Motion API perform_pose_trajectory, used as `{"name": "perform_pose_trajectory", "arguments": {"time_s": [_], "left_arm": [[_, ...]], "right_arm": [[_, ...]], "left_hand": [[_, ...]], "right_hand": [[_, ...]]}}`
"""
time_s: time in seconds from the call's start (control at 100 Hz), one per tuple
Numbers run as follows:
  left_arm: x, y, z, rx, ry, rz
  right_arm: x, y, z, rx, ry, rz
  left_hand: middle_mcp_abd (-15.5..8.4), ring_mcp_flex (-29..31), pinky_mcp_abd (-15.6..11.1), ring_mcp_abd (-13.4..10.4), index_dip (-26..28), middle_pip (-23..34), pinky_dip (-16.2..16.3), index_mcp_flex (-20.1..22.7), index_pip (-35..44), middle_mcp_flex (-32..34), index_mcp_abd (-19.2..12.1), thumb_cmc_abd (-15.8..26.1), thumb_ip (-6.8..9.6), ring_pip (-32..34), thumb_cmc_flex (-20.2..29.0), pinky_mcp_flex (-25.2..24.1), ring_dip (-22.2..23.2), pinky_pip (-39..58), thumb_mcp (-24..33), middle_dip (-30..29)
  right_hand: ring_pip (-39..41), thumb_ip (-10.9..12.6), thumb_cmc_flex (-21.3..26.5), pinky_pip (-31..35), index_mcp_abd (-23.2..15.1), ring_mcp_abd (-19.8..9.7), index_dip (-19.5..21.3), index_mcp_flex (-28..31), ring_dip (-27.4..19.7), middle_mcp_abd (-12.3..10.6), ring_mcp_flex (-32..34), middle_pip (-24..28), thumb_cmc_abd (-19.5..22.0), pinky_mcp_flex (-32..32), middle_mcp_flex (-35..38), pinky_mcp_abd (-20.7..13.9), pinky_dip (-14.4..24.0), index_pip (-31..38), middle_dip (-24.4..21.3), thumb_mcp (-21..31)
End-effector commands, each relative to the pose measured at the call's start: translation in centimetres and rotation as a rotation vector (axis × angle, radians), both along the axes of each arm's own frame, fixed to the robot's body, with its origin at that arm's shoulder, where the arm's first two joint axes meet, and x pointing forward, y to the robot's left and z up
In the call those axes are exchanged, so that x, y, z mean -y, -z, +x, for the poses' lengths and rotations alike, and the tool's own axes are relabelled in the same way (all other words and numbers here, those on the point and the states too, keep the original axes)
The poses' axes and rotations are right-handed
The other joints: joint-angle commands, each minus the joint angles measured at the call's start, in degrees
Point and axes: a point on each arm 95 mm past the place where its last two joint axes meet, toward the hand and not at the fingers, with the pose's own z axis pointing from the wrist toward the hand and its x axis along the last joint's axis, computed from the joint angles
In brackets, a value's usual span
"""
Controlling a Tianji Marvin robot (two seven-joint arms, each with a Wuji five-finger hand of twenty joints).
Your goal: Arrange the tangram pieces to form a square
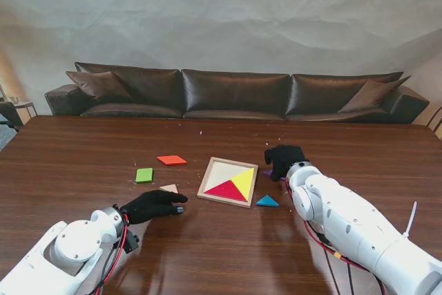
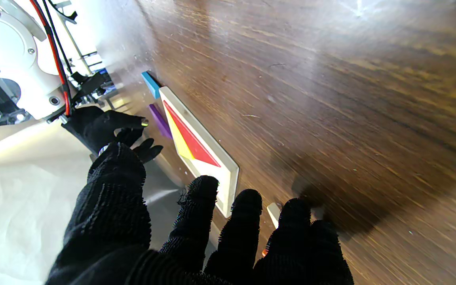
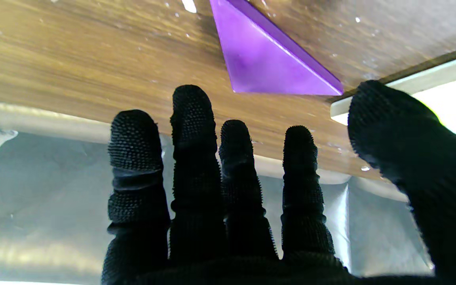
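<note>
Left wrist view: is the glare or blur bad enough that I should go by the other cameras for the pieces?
Left wrist view: white glare washes the far table, wood grain streaks at the edges, yet the wooden puzzle tray reads sharp. Right wrist view: the purple triangle piece is crisp, and the right hand is open. Stand view: even light, pieces small, the left hand clear.

The stand camera looks down and forward across the desk toward a sofa. The left wrist camera looks along its fingers, low over the desk, sharing the wooden tray with the stand view. The right wrist camera sits very close to the purple triangle.
</note>
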Motion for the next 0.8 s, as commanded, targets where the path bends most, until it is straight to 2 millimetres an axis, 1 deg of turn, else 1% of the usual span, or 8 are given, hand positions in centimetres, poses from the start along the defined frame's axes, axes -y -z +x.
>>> {"name": "perform_pose_trajectory", "arguments": {"time_s": [0.0,0.07,0.17,0.37,0.56,0.66,0.79], "left_arm": [[0.0,1.4,-0.8,-0.055,0.013,0.011],[0.0,1.4,-0.8,-0.056,0.013,0.011],[0.1,1.4,-0.8,-0.057,0.014,0.01],[0.1,1.4,-0.8,-0.059,0.015,0.009],[0.1,1.4,-0.9,-0.058,0.013,0.01],[0.1,1.4,-0.9,-0.059,0.012,0.008],[0.2,1.4,-0.9,-0.059,0.013,0.007]], "right_arm": [[0.2,0.8,-0.2,-0.028,0.02,-0.008],[0.3,1.0,-0.2,-0.037,0.033,-0.018],[0.5,1.4,0.0,-0.043,0.057,-0.017],[0.6,1.9,0.3,-0.048,0.078,-0.015],[0.6,2.7,0.3,-0.057,0.095,-0.012],[0.7,3.1,0.3,-0.056,0.106,-0.01],[0.8,3.8,0.3,-0.051,0.122,-0.001]], "left_hand": [[-0.2,0.4,11.4,1.8,0.0,0.4,-0.2,0.4,0.2,1.6,-0.2,2.9,2.0,0.7,1.6,1.7,0.8,1.4,-1.2,0.0],[-0.2,0.4,11.4,1.8,0.0,0.4,-0.2,0.4,0.2,1.7,-0.1,2.8,2.0,0.7,1.6,1.7,0.8,1.4,-1.2,0.0],[-0.2,0.4,11.3,1.8,0.0,0.4,-0.2,0.4,0.2,1.6,-0.3,2.9,2.0,0.7,1.6,1.7,0.8,1.4,-1.3,0.0],[-0.2,0.4,11.3,1.8,0.0,0.4,-0.2,0.4,0.2,1.6,-0.2,2.9,2.0,0.7,1.5,1.7,0.8,1.4,-1.3,0.0],[-0.2,0.4,11.4,1.8,0.0,0.4,-0.2,0.4,0.2,1.6,-0.2,3.0,2.01,0.7,1.5,1.8,0.8,1.5,-1.3,0.0],[-0.2,0.4,11.3,1.7,0.0,0.4,-0.2,0.4,0.2,1.6,-0.2,3.1,2.01,0.7,1.5,1.7,0.8,1.4,-1.3,0.0],[-0.2,0.4,11.4,1.9,0.0,0.4,-0.2,0.4,0.2,1.6,-0.2,3.0,2.01,0.7,1.5,1.7,0.8,1.4,-1.3,0.0]], "right_hand": [[0.8,-0.3,-0.8,1.7,1.0,1.8,0.0,-2.0,0.6,2.0,-1.7,0.3,-3.1,-8.7,-0.1,2.4,1.4,0.2,0.6,0.7],[0.7,-0.3,-1.0,1.6,1.1,1.5,-0.1,-3.0,0.5,2.0,-1.7,-0.1,-3.0,-8.7,-0.2,2.4,1.4,-0.3,0.4,0.8],[0.5,-0.2,0.1,1.4,1.8,1.7,-0.3,-4.7,0.4,2.6,-1.8,-0.6,-3.2,-8.9,-0.5,2.4,1.4,-0.9,0.1,1.1],[0.5,0.0,1.2,1.3,3.0,2.0,-0.4,-5.8,0.4,2.9,-1.2,-0.9,-3.4,-8.6,0.5,2.8,1.5,-1.0,-0.3,1.6],[0.6,0.4,4.3,1.5,3.5,1.6,0.0,-3.1,0.4,2.6,1.3,-0.8,-4.0,-6.9,4.1,3.2,1.5,0.3,-0.6,2.8],[0.8,0.6,5.6,1.6,3.1,1.2,0.6,-0.4,0.5,2.2,3.0,-0.8,-5.0,-6.0,6.5,3.4,1.4,1.8,-0.7,3.3],[1.3,0.7,7.1,2.3,3.5,0.2,3.0,3.7,1.0,1.2,5.2,-0.1,-6.3,-4.4,8.9,3.4,1.1,6.3,0.1,4.2]]}}
